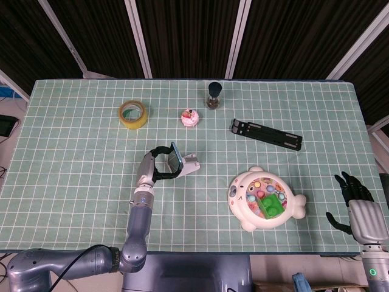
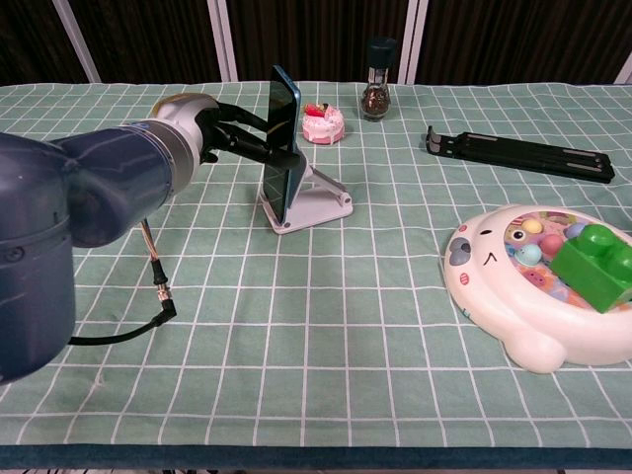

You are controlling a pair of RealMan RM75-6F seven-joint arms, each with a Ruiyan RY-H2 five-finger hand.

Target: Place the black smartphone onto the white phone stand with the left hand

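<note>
Near the middle of the table, the black smartphone [image 2: 281, 148] is gripped by its edges in the left hand [image 2: 222, 138] and leaned on the white phone stand [image 2: 314, 200]. A thin, rigid, slick slab is judged; edge holds suit it. The right hand [image 1: 358, 210] is held open off the table's near right corner.
</note>
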